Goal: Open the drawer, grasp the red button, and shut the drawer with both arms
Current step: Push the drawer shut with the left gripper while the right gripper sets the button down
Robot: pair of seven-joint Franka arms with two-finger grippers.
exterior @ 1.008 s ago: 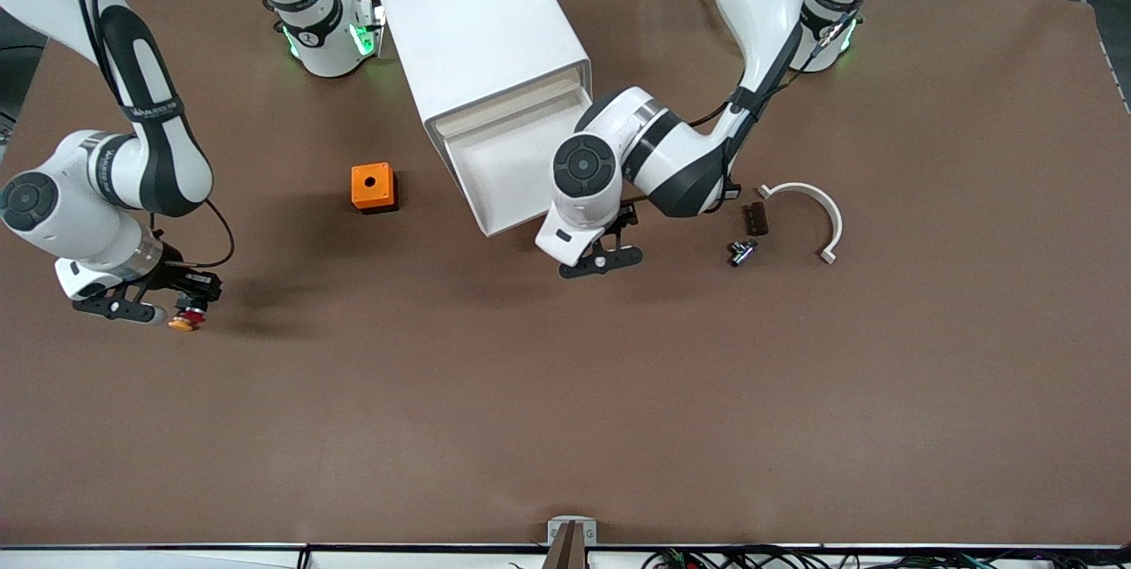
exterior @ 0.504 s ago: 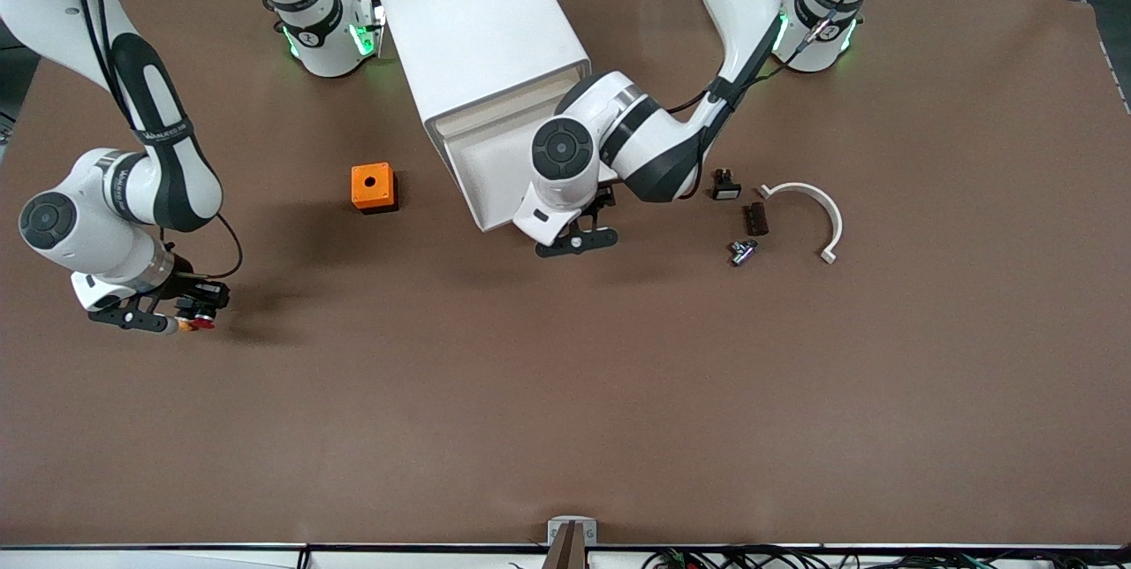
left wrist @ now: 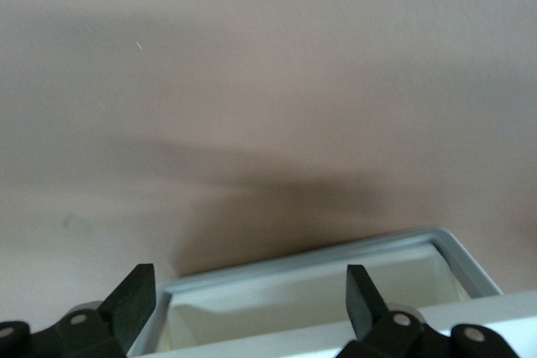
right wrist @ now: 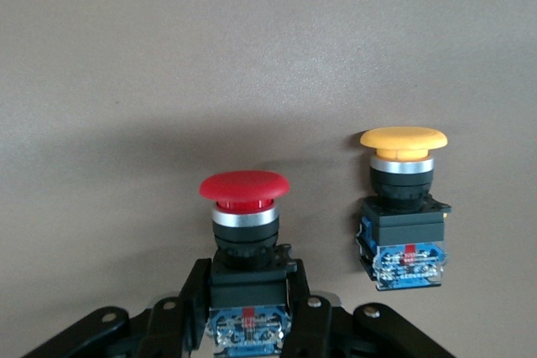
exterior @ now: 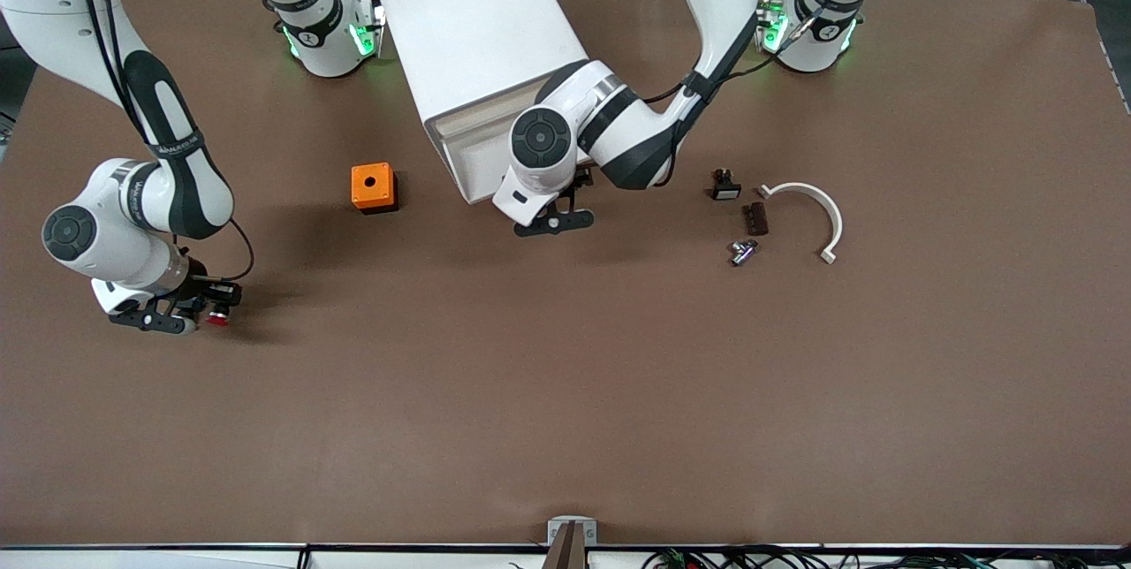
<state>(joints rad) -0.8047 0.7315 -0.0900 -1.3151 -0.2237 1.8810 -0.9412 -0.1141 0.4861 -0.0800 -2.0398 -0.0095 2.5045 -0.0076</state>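
Note:
The red-capped button (right wrist: 243,194) with its black-and-blue body is gripped by my right gripper (right wrist: 246,303), shut on the black body. In the front view this gripper (exterior: 199,311) is low over the table near the right arm's end, the red cap (exterior: 216,318) showing at its tip. The white drawer (exterior: 466,154) stands partly out of the white cabinet (exterior: 477,21). My left gripper (exterior: 555,220) is at the drawer's front. In the left wrist view it (left wrist: 249,299) is open, its fingers astride the drawer's rim (left wrist: 310,253).
A like button with a yellow cap (right wrist: 404,207) is on the table beside the held one. An orange box with a hole (exterior: 372,186) sits near the cabinet. A white curved piece (exterior: 817,207) and three small dark parts (exterior: 754,218) lie toward the left arm's end.
The left gripper has moved toward the cabinet and the drawer has slid partway in. The right gripper has come down with the red button beside the yellow-capped one.

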